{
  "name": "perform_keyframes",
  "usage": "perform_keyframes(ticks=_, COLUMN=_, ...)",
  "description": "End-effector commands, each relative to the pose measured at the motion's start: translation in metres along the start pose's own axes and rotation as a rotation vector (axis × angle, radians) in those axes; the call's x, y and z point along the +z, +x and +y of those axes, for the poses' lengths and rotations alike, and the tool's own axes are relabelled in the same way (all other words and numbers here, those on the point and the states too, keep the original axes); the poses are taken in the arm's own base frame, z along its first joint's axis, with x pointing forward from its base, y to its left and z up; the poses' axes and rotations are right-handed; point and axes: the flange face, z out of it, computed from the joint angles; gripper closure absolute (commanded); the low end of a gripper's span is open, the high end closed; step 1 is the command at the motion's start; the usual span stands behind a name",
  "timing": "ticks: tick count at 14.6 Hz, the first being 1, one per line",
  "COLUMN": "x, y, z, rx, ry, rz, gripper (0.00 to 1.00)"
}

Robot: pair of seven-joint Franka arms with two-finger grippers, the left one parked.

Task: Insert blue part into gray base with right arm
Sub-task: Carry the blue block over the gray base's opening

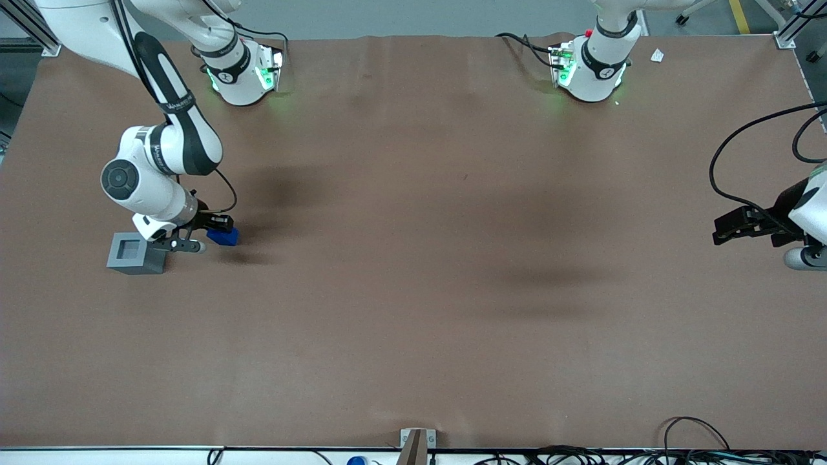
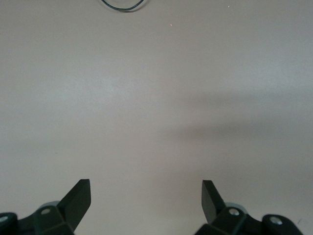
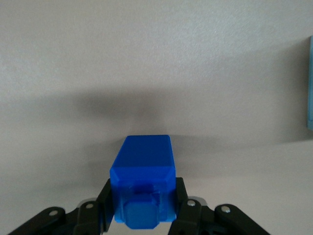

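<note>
While the blue part (image 3: 143, 178) sits clamped between the black fingers (image 3: 188, 215) of the gripper (image 1: 219, 231), the step in hand looks like the carry toward the gray base (image 1: 136, 253). In the right wrist view the fingers press on both flanks of the block, closed down to its width, with its narrower stub toward the camera. The part is clear of the brown table (image 1: 413, 290).

Taking the gray base as landmark: it stands on the table at the working arm's end, socket facing up and empty. The blue part hangs just beside it, a little farther from the front camera, on the side toward the parked arm's end. The right arm (image 1: 161, 155) reaches down over both, its wrist just above the base's edge.

The next move, as I judge it, calls for a short shift over the socket, squaring the block to the recess, then a straight descent. A skewed corner could jam on the rim.
</note>
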Motion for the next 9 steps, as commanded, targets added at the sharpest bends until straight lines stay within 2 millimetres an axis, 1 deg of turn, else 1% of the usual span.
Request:
perform_keyframes(ticks=1, x=-0.024, y=0.018, z=0.017, rx=0.024, ry=0.006, rz=0.038, gripper=0.84)
perform_keyframes(ticks=2, x=-0.036, y=0.027, z=0.022, rx=0.028, ry=0.006, rz=0.045, gripper=0.87)
perform_keyframes(ticks=3, x=-0.055, y=0.040, z=0.031, rx=0.029, ry=0.007, rz=0.051, gripper=0.87)
perform_keyframes(ticks=5, x=-0.089, y=0.060, z=0.049, rx=0.021, ry=0.010, rz=0.029, gripper=0.87)
perform_keyframes(ticks=6, x=-0.111, y=0.069, z=0.060, rx=0.010, ry=0.011, rz=0.014, gripper=0.87)
perform_keyframes(ticks=8, x=-0.136, y=0.081, z=0.072, rx=-0.015, ry=0.014, rz=-0.003, gripper=0.87)
perform_keyframes(ticks=9, x=-0.142, y=0.084, z=0.083, rx=-0.039, ry=0.015, rz=-0.001, gripper=0.87)
